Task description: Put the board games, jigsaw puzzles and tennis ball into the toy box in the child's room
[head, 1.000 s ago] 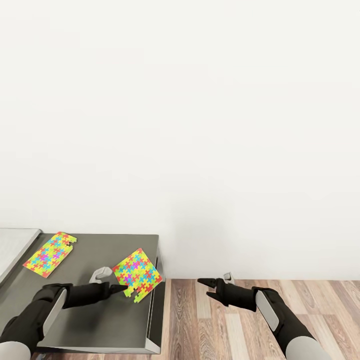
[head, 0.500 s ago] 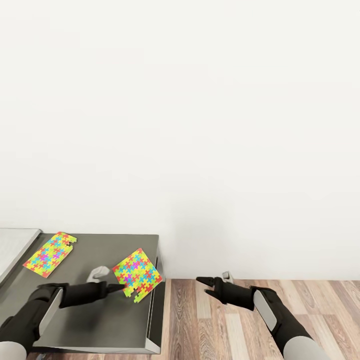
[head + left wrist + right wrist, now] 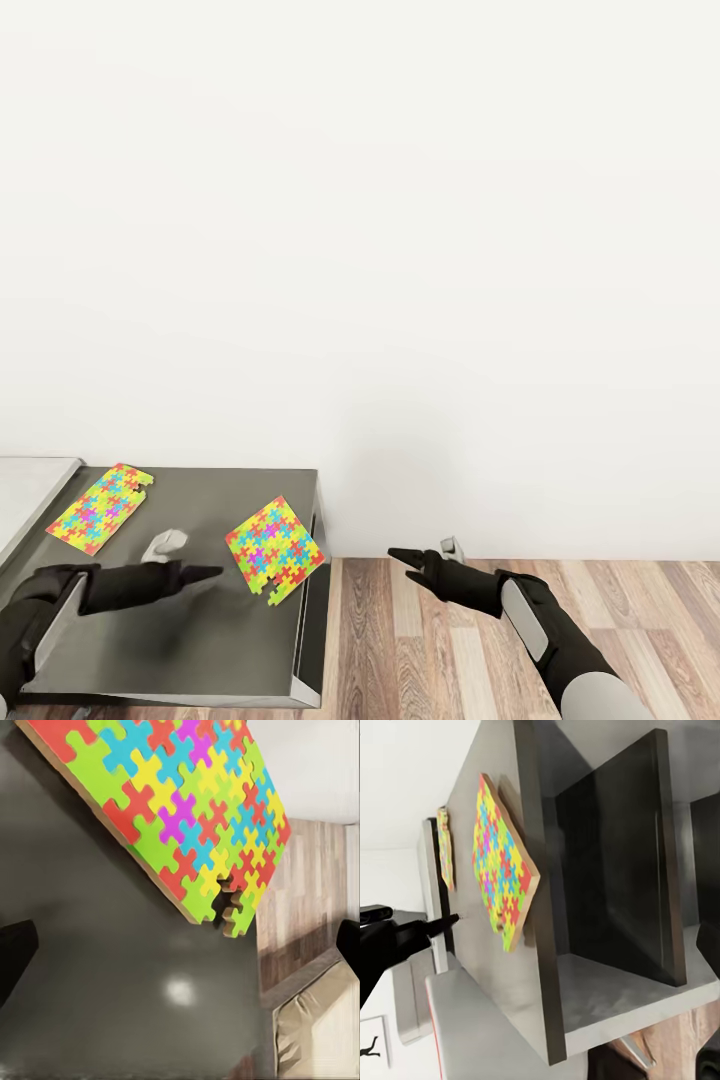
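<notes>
Now my left gripper hangs low over the dark table at the lower left of the head view, its fingers spread wide and empty, just short of the near puzzle, which lies flat by the table's right edge. The second puzzle lies further left, well apart. My right gripper points out over the wood floor, empty; how far its fingers part I cannot tell.
</notes>
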Available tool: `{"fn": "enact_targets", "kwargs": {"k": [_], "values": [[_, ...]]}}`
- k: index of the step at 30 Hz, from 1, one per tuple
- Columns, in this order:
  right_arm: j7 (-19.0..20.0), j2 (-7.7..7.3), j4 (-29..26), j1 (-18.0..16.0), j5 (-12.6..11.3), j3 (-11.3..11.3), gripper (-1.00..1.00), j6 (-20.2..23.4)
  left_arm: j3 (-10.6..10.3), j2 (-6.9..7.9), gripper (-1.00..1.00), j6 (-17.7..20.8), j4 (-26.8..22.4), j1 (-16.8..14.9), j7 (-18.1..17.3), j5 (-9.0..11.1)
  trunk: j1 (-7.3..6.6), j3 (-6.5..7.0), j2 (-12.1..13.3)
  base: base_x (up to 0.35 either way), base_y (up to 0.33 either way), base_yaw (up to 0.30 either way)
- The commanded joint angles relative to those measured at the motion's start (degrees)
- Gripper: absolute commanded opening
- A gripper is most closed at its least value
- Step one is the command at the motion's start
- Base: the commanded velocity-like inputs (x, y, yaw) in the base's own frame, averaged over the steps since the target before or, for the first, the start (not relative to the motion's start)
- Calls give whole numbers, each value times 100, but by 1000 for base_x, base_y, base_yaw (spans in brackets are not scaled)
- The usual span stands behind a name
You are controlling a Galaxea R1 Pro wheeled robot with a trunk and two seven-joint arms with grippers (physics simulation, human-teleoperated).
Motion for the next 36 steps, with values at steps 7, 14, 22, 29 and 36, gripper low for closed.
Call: {"fn": "enact_targets", "kwargs": {"k": [7, 14, 22, 29, 36], "values": [[17, 4, -3, -3, -11, -10, 100, -17, 85, 341, 100, 57, -41, -3, -1049, 31, 3, -10, -10, 0, 0, 0], [13, 9, -4, -3, -16, -16, 100, -24, 410, 518, 100, 142, -309, -11, -2273, 27, 3, -10, -10, 0, 0, 0], [15, 11, -7, -25, -66, -19, 100, -9, 694, 584, 100, 291, -532, -12, -2947, 34, 3, -10, -10, 0, 0, 0], [0, 9, -4, -177, -122, -57, 100, 43, 809, 595, 100, 340, -594, -12, -2947, 38, 3, -10, -10, 0, 0, 0], [-16, 33, -9, -234, -138, -65, 100, 29, 917, 583, 100, 348, -612, -12, -2947, 48, 3, -10, -10, 0, 0, 0]]}}
